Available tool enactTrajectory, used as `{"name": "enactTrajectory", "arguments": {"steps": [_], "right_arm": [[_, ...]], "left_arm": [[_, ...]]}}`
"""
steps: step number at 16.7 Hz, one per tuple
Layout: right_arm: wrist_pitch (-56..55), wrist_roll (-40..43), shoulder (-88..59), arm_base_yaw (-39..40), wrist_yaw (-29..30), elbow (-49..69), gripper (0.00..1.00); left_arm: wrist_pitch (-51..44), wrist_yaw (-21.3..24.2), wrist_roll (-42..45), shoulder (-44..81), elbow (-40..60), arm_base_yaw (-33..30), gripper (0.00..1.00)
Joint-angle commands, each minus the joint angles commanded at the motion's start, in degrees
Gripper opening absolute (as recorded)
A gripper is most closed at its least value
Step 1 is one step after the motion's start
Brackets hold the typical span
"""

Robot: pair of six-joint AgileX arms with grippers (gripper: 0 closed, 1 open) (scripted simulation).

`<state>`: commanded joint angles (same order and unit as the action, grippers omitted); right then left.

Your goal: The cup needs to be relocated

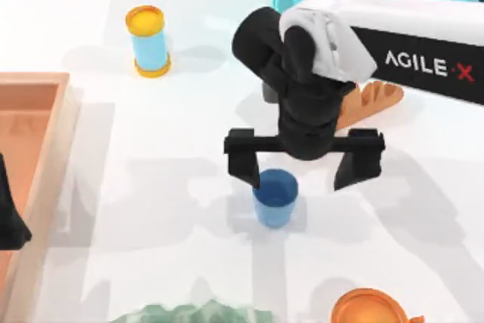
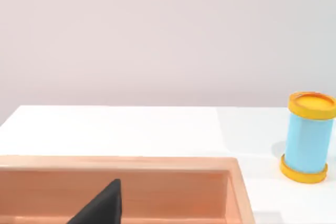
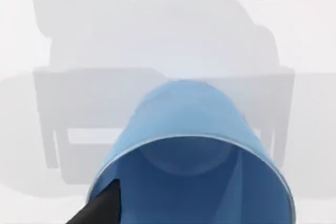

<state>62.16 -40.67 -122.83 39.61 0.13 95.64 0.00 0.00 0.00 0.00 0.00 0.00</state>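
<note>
Right hand [image 1: 302,172] at frame centre in the top view, fingers spread wide apart, nothing gripped. Left finger [image 1: 243,163] sits just at the rim of the cup [image 1: 274,197]; right finger hangs apart from it. Cup stands upright on the white bench [image 1: 151,187], just below centre of the frame. In the right wrist view the cup [image 3: 189,145] is close under the camera, dark-blue inside visible.

Left hand [image 1: 9,217] parked at the left edge, over the wooden tray [image 1: 45,81]; whether its fingers are apart or together cannot be told.

Light-blue cylinder [image 1: 148,41] with yellow ends upright, upper left. Orange cup [image 1: 369,309] at bottom edge, right of centre.
</note>
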Motion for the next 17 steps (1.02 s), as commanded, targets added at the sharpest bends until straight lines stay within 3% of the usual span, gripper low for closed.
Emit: {"name": "enactTrajectory", "arguments": {"steps": [7, 17], "right_arm": [[-5.3, -0.2, -1.2, 0.2, 0.0, -4.7, 1.00], [-5.3, -0.2, -1.2, 0.2, 0.0, -4.7, 0.25]], "left_arm": [[0.0, 0.0, 0.0, 0.0, 0.0, 0.0, 1.00], [0.0, 0.0, 0.0, 0.0, 0.0, 0.0, 1.00]]}}
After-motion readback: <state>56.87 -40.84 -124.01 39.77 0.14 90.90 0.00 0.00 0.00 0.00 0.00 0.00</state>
